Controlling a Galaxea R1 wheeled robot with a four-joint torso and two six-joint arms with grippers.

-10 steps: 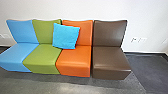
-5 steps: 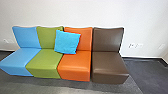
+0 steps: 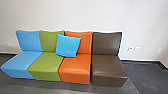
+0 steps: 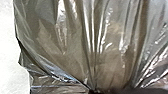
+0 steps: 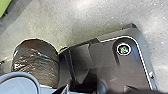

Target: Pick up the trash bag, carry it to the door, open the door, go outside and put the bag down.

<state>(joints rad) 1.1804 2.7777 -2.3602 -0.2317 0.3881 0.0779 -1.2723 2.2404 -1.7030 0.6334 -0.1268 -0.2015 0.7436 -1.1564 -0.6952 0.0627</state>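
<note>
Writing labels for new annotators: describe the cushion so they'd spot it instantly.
Along the white wall stands a row of four seats. Leaning across the green backrest and the orange backrest is one square, tilted cushion. Its bright turquoise sets it apart from the paler blue seat.

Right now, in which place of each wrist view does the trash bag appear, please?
Left wrist view: the trash bag is large and close, its folds drawn together.
Right wrist view: the trash bag looks smaller and rounded, beside the robot's dark plate.
Shared landmark: the pale floor past the bag's edge, though less certain in the left wrist view.
</note>
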